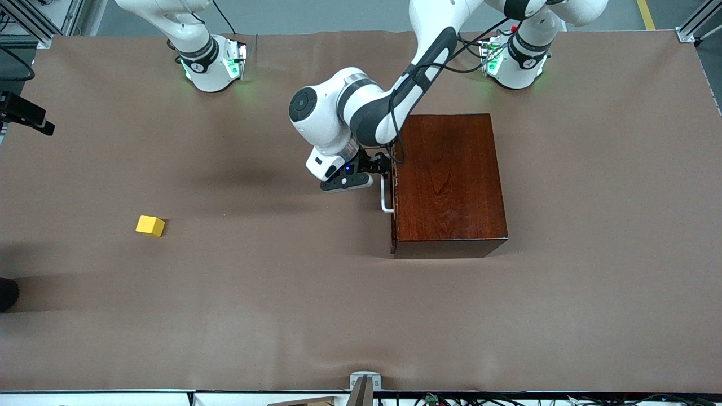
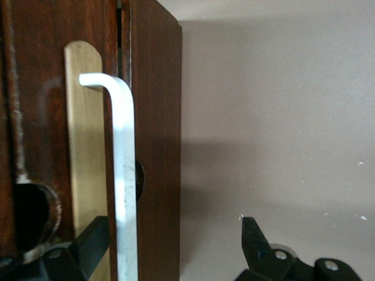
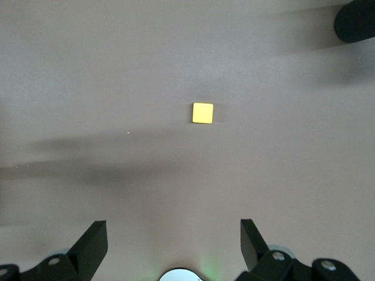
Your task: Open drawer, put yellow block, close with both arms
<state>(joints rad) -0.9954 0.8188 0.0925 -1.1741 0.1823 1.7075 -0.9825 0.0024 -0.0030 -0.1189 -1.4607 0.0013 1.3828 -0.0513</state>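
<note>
The dark mahogany box stands near the left arm's base. Its drawer front faces the right arm's end and sits flush with the box, with its white bar handle sticking out. My left gripper is at the handle, open. In the left wrist view the handle stands between the spread fingers of the left gripper, close to one finger. The yellow block lies on the table toward the right arm's end. My right gripper is open and empty, high over the table, with the block far below it.
Brown cloth covers the whole table. A dark object sits at the table's edge at the right arm's end. The dark object also shows in the right wrist view.
</note>
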